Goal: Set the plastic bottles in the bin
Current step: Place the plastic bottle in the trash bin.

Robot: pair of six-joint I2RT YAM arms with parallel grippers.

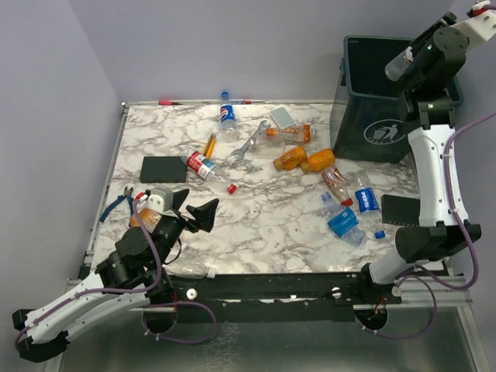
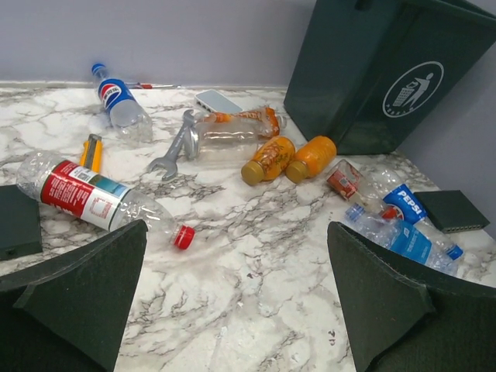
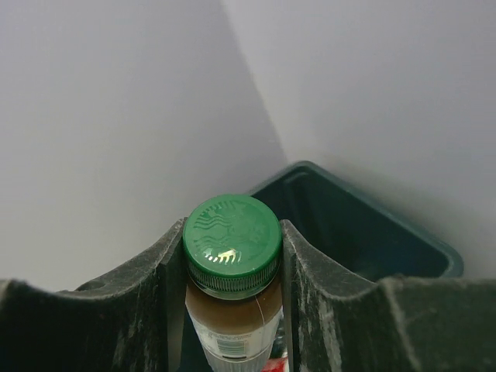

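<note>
Marble tabletop [image 1: 263, 225] carries scattered bottles [image 1: 203, 165] and a wrench [image 1: 249, 142]. Right tool [image 3: 232, 256] grips a green-capped bottle [image 3: 232, 232] high beside the bin [image 1: 372, 108], seemingly over its rim. Left tool [image 2: 236, 232] stands wide open, empty.

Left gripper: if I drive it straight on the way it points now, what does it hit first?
Probably bare tabletop at first, then the orange bottles farther along. The red-capped bottle lies just left of that line. Depth is unclear.

A green-capped bottle [image 3: 232, 248], apparently brown inside, hangs above the upright dark green bin [image 1: 370, 116]; orange bottles [image 1: 290, 159] and clear bottles [image 1: 342, 221] lie scattered beside the bin.
</note>
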